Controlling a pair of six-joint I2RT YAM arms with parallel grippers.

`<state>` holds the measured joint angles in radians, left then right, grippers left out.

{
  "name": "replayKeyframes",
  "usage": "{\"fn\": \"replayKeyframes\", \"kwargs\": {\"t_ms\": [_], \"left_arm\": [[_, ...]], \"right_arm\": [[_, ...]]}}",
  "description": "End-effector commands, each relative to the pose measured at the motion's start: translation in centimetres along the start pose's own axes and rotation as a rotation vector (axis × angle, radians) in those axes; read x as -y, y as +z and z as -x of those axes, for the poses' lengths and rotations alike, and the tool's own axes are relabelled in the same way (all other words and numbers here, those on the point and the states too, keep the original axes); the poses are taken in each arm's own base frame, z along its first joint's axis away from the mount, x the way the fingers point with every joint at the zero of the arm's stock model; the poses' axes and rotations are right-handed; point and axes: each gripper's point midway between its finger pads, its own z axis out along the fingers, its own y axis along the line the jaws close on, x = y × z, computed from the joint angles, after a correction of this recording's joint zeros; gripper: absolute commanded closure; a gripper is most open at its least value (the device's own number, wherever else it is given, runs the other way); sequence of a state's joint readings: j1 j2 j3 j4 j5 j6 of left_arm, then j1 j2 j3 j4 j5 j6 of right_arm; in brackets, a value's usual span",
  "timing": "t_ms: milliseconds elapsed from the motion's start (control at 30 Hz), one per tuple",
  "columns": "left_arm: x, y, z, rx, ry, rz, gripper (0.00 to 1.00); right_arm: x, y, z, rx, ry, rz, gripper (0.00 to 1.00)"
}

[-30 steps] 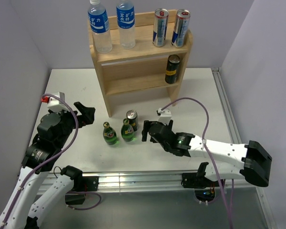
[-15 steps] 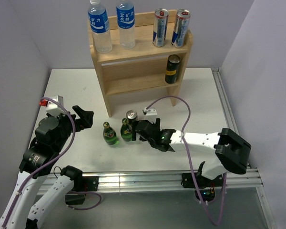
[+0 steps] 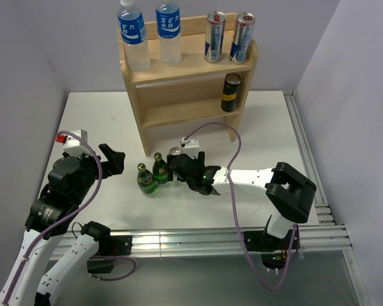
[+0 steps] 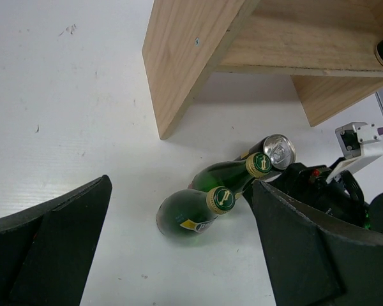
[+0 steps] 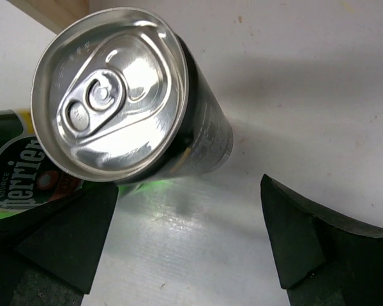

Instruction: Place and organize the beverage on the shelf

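The light-wood shelf (image 3: 179, 95) stands at the back with two water bottles (image 3: 134, 38) and two silver cans (image 3: 215, 37) on its top board and a black can (image 3: 230, 92) on the lower tier. On the table stand two green bottles (image 3: 145, 179), close together, and a black can with a silver lid (image 3: 175, 152). My right gripper (image 3: 177, 168) is open, low at the can and the nearer bottle. In the right wrist view the can (image 5: 115, 95) stands just beyond the open gripper (image 5: 191, 217), with a green bottle (image 5: 19, 169) at its left. My left gripper (image 3: 115, 158) is open and empty, left of the bottles (image 4: 191, 213).
The shelf's side panel (image 4: 185, 57) stands just behind the bottles and can. The right arm (image 3: 262, 178) lies across the table's middle. A metal rail (image 3: 179, 239) runs along the near edge. Walls close in on both sides.
My right gripper has moved left up to the can and bottles. The right-hand green bottle has shifted left and back, closer to the other. My left arm has drawn back slightly.
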<state>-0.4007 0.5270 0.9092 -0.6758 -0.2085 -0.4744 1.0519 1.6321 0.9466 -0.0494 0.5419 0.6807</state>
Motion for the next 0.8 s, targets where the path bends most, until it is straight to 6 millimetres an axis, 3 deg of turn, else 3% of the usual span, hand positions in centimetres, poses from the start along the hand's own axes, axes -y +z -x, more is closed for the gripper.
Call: {"fn": "replayKeyframes", "kwargs": {"t_ms": [0, 400, 767], "left_arm": [[0.4, -0.5, 1.5, 0.041, 0.021, -0.013, 0.01], [0.4, 0.3, 0.9, 0.041, 0.031, -0.021, 0.01], [0.3, 1.0, 1.5, 0.067, 0.059, -0.009, 0.01]], "right_arm": [[-1.0, 0.7, 2.5, 0.072, 0.037, 0.000, 0.00], [-0.3, 3.1, 2.6, 0.126, 0.061, -0.029, 0.00], [-1.3, 4.3, 4.1, 0.219, 0.058, 0.003, 0.01]]}}
